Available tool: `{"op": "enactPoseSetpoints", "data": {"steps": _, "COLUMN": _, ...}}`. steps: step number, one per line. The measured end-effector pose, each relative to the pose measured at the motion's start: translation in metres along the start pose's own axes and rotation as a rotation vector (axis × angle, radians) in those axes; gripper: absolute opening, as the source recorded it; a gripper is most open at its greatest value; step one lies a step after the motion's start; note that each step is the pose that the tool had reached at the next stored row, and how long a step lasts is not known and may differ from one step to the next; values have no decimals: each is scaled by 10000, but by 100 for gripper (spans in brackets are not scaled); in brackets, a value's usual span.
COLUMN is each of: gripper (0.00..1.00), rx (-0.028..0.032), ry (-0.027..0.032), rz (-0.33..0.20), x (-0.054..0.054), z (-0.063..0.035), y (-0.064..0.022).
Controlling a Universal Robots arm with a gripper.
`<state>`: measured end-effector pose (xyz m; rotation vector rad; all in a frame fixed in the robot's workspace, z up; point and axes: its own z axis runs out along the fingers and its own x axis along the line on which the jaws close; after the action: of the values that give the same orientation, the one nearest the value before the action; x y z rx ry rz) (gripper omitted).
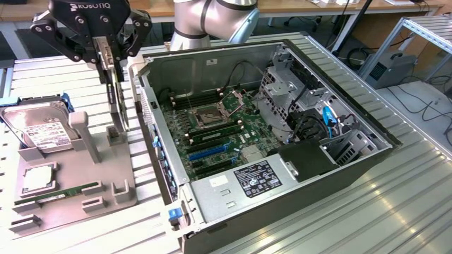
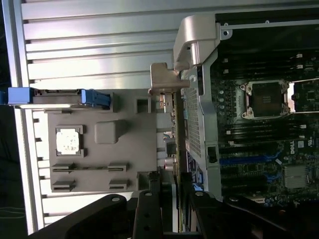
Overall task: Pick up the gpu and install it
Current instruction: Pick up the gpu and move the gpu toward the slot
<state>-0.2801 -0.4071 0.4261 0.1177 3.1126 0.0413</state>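
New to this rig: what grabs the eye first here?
The open case, motherboard bare, sits mid exterior view. At that view's upper left the gripper is shut on the gpu, held on edge beside the case. On that view's left, a grey holder carries a hard drive.

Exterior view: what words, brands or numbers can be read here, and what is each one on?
"ROBOTIQ": on the gripper.
White label on the hard drive: too small to read.
Black sticker on the power supply: too small to read.
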Motion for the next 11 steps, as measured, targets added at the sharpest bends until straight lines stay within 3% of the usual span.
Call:
{"op": "enactPoseSetpoints", "data": {"steps": 1, "gripper": 27, "rx": 0, "ry": 1, "rz": 0, "x": -11, "z": 0, "y": 1}}
{"op": "enactPoseSetpoints", "data": {"steps": 4, "gripper": 27, "rx": 1, "ry": 1, "rz": 0, "x": -254, "z": 6, "y": 19}}
{"op": "enactPoseSetpoints", "data": {"steps": 6, "gripper": 27, "rx": 1, "ry": 0, "rz": -1, "x": -481, "z": 13, "y": 36}}
{"op": "enactPoseSetpoints", "data": {"steps": 11, "gripper": 27, "rx": 0, "ry": 0, "rz": -1, "x": -819, "z": 23, "y": 62}}
